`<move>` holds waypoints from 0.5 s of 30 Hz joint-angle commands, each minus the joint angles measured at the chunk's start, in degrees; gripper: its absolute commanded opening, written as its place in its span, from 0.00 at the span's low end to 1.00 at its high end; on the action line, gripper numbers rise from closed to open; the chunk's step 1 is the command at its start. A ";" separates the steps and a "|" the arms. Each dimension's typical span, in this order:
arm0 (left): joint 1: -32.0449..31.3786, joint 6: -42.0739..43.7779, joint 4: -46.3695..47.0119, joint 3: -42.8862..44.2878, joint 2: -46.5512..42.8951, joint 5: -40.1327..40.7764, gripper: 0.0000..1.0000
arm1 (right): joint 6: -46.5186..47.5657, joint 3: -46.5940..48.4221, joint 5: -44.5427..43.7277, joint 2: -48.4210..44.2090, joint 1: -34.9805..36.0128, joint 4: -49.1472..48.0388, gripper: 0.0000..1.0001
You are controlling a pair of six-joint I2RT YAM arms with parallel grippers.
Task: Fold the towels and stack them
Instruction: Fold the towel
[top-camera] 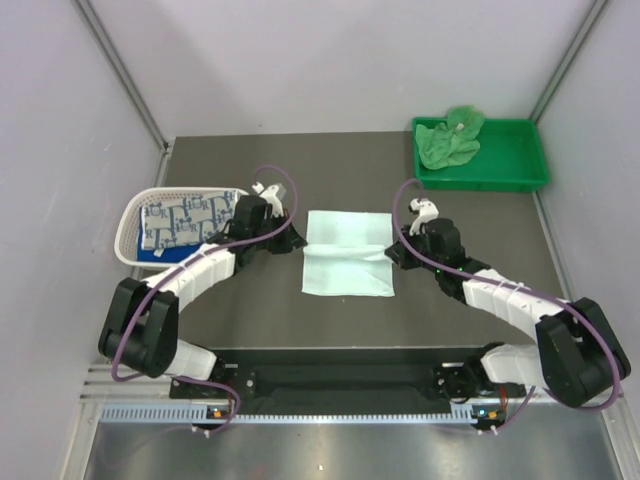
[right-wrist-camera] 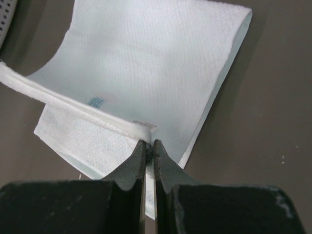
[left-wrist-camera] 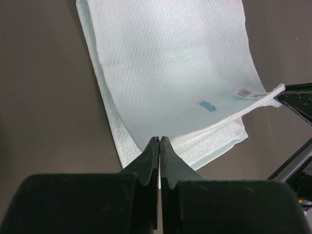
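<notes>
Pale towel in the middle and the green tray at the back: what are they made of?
The pale towel looks like soft woven cloth, perhaps cotton or microfibre: matte, finely dimpled weave, stitched hem, small sewn label. The green tray looks like rigid moulded plastic: even colour, smooth walls, straight raised rim.
</notes>
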State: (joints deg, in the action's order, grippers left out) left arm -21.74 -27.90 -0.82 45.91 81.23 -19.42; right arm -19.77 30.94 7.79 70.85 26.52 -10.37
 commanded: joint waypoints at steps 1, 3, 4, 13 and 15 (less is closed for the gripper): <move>-0.41 -0.22 1.70 -1.26 -1.25 -0.27 0.00 | -0.53 -1.05 -1.55 -1.68 0.98 -3.60 0.00; -0.41 -0.49 2.22 -1.96 -1.34 -0.18 0.00 | -0.71 -1.67 -1.81 -1.50 1.25 -4.04 0.00; -0.41 -0.58 2.40 -2.05 -1.43 -0.27 0.00 | -0.71 -1.93 -1.90 -1.50 1.51 -4.22 0.00; -0.59 -0.31 2.58 -3.63 -1.78 -0.27 0.00 | -1.15 -2.46 -3.13 -1.77 2.65 -4.39 0.00; -0.59 -0.23 2.40 -3.81 -2.04 0.08 0.00 | -1.15 -2.46 -3.40 -2.21 2.83 -4.13 0.00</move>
State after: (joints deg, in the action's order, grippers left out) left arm -22.17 -28.42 -0.40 42.72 81.23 -19.62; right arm -20.38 28.77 5.82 70.76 28.51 -11.33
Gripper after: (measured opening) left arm 0.013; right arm 0.027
